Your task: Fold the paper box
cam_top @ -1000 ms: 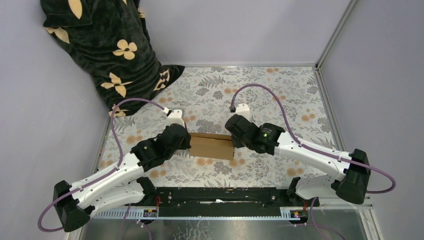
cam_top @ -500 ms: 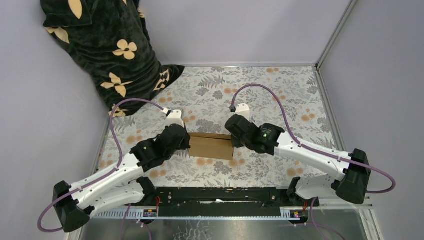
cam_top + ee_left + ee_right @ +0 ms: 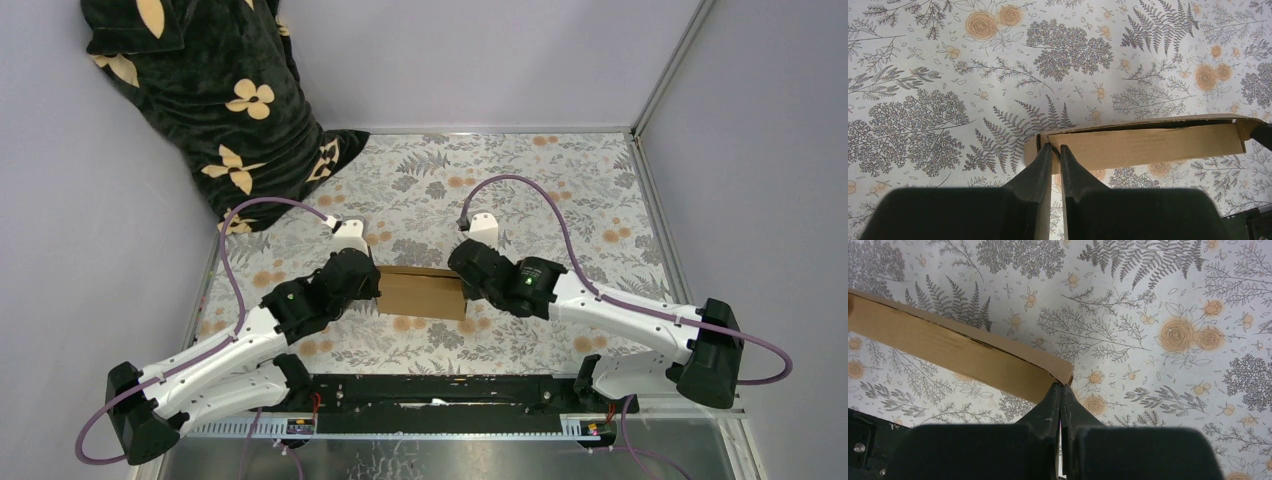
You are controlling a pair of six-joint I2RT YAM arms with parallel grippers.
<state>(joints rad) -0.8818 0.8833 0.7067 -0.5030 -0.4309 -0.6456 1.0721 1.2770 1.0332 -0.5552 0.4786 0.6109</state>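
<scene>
The paper box (image 3: 422,292) is a shallow brown cardboard box lying on the floral table cover between my two arms. My left gripper (image 3: 373,286) is at its left end. In the left wrist view the fingers (image 3: 1044,165) are nearly together, pinching the end wall of the box (image 3: 1148,145). My right gripper (image 3: 464,287) is at its right end. In the right wrist view the gripper (image 3: 1062,386) is shut on the near corner of the box (image 3: 948,350). The box's top edge shows a thin dark seam.
A dark cloth with cream flower shapes (image 3: 210,90) is heaped in the back left corner. Grey walls stand on three sides, with a metal frame post (image 3: 660,90) at the right. A black rail (image 3: 430,392) runs along the near edge.
The right arm's wrist has shifted slightly down. The box and left arm have hardly moved.
</scene>
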